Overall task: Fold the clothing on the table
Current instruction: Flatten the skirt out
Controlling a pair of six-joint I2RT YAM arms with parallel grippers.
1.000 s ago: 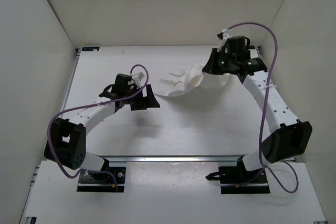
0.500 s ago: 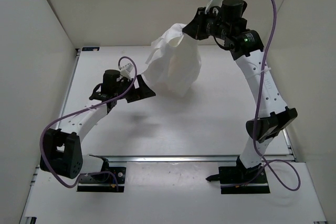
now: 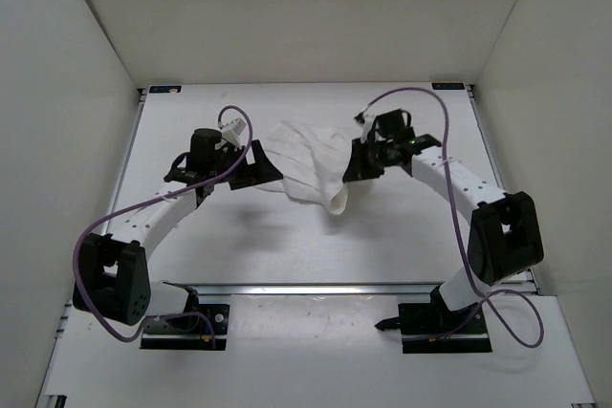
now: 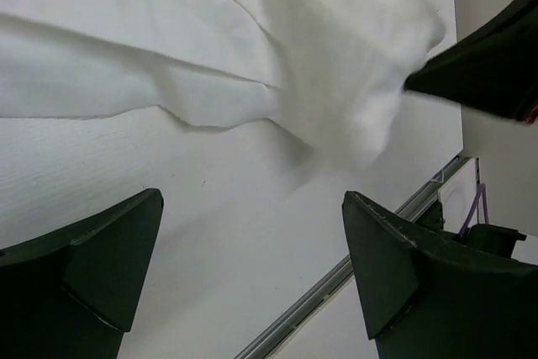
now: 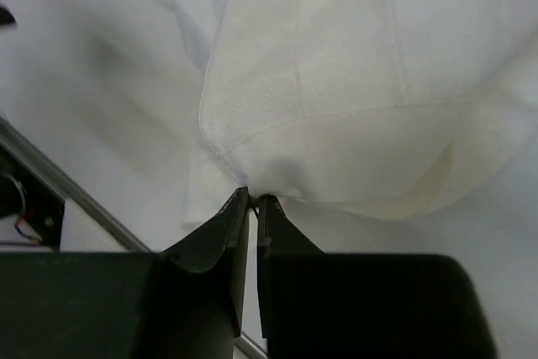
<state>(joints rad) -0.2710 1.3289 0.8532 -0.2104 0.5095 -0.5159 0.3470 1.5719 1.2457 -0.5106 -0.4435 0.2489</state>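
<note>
The right tool (image 5: 252, 201) is pinched shut on the white cloth (image 3: 308, 161) toward the surface's (image 3: 382, 236) far edge — the left tool (image 4: 252, 199) is wide apart beside it.

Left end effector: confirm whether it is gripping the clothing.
No, the left end effector stands wide open over the bare table, with the clothing lying ahead of it.

Light was bright, even, overhead. Shadows on table (image 3: 316, 246): soft, faint; clothing (image 4: 353, 81) in left wrist view: blurred, washed out.
</note>
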